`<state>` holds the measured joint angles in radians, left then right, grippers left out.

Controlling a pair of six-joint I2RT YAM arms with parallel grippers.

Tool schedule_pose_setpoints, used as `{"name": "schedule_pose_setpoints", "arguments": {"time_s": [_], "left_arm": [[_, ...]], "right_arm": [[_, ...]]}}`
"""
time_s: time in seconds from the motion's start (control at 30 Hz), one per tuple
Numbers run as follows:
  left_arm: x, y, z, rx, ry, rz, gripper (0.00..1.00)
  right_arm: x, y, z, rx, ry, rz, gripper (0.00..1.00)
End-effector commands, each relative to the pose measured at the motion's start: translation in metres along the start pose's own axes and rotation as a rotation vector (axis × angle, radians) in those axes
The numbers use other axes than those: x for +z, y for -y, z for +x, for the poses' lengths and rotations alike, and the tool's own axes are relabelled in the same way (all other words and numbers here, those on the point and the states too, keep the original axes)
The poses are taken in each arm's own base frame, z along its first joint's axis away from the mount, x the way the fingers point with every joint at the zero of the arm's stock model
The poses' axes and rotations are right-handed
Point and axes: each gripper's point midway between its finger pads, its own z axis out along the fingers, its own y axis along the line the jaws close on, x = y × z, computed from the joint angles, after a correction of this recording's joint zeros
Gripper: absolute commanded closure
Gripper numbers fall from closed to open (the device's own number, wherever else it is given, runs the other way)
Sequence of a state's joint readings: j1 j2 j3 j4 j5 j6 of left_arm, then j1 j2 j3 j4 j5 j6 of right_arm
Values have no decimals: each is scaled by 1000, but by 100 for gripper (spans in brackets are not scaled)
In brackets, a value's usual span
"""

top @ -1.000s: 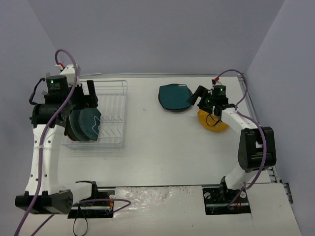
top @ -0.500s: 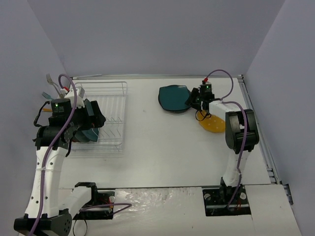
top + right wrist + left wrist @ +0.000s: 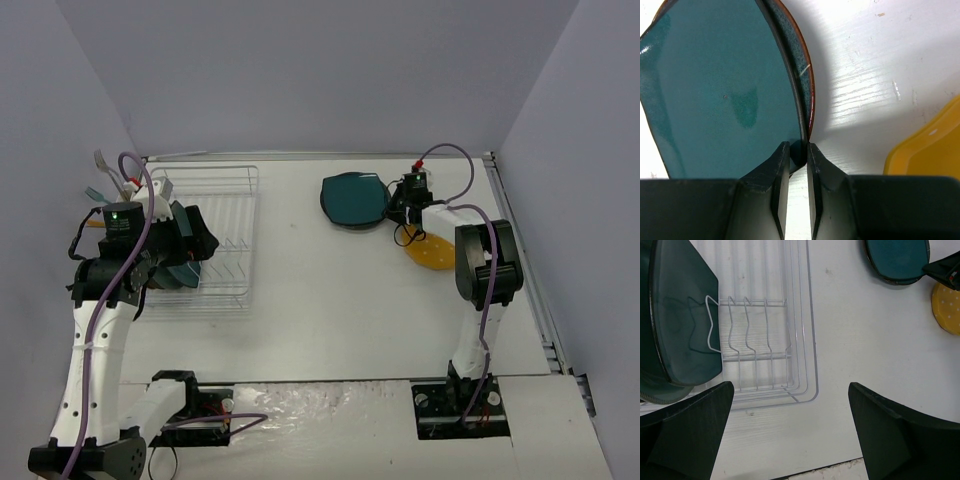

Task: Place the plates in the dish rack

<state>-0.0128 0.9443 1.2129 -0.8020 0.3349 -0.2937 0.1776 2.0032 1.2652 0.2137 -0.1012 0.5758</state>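
A dark teal plate [image 3: 355,197] lies on top of a small stack at the back of the table. My right gripper [image 3: 798,155] is shut on the right rim of this plate [image 3: 725,90]. A second plate with a blue-grey, brown-edged rim [image 3: 799,65] shows under it. A yellow-orange plate [image 3: 432,252] lies flat just right of the stack. The white wire dish rack [image 3: 225,240] stands at the left, and another dark teal plate [image 3: 675,325] stands upright in its slots. Over the rack's near right corner, my left gripper [image 3: 790,435] hangs open and holds nothing.
A cup with cutlery [image 3: 112,176] sits at the rack's far left corner. Walls close the table at the back and both sides. The right arm's black wrist [image 3: 946,271] shows beside the stacked plates.
My right gripper moved down to the stack and shut on the rim of the top teal plate. My left arm moved down and sideways over the rack, still open.
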Motion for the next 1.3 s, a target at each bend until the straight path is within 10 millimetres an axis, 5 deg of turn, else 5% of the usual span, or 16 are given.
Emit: {"name": "schedule_pose_setpoints", "arguments": {"time_s": [0.0, 0.5, 0.83, 1.27], "left_arm": [[-1, 13, -22, 8, 79, 54, 3], [6, 21, -24, -6, 76, 103, 3], [12, 24, -24, -16, 67, 122, 3], [15, 23, -21, -12, 52, 118, 3]], "right_arm": [[-27, -17, -27, -24, 84, -21, 100], [-79, 18, -37, 44, 90, -54, 100], [-75, 39, -27, 60, 62, -92, 100], [-61, 34, -14, 116, 39, -160, 80]]}}
